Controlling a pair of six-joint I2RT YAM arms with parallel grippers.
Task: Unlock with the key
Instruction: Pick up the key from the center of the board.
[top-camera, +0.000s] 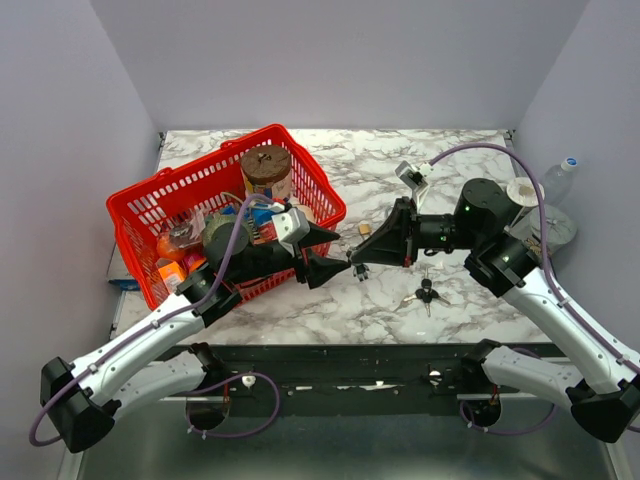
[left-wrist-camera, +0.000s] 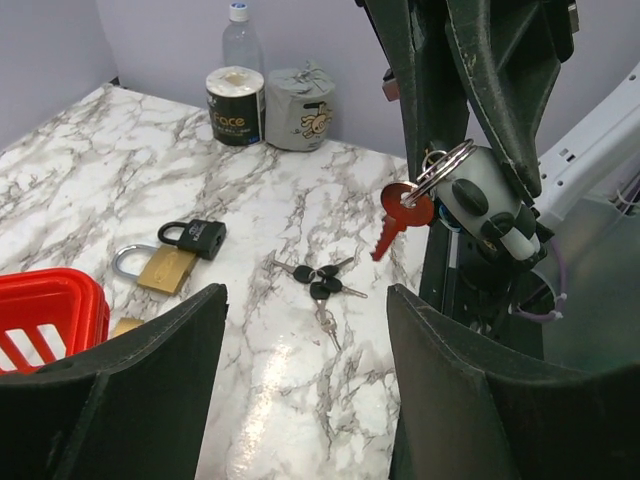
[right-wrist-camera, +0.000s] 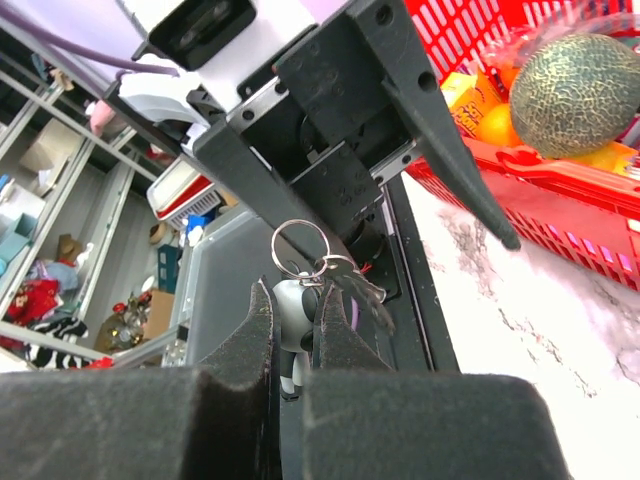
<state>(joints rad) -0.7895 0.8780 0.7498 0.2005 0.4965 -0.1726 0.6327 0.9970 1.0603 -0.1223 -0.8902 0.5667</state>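
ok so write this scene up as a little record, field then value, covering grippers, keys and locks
left gripper: open, empty, facing the right one
right gripper: shut on a small grey-and-white object, above the table
red-headed key: hanging from a metal key ring on that object
brass padlock: lying on the white marble table
black padlock: lying beside the brass one
bunch of black-headed keys: on the table, untouched
red plastic basket: table's left side, holding groceries

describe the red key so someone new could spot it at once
Over the marble table, just right of the red basket, find the right gripper. It pinches a key bunch, and the red key dangles from it in mid-air, unlike the black-headed keys lying on the table.
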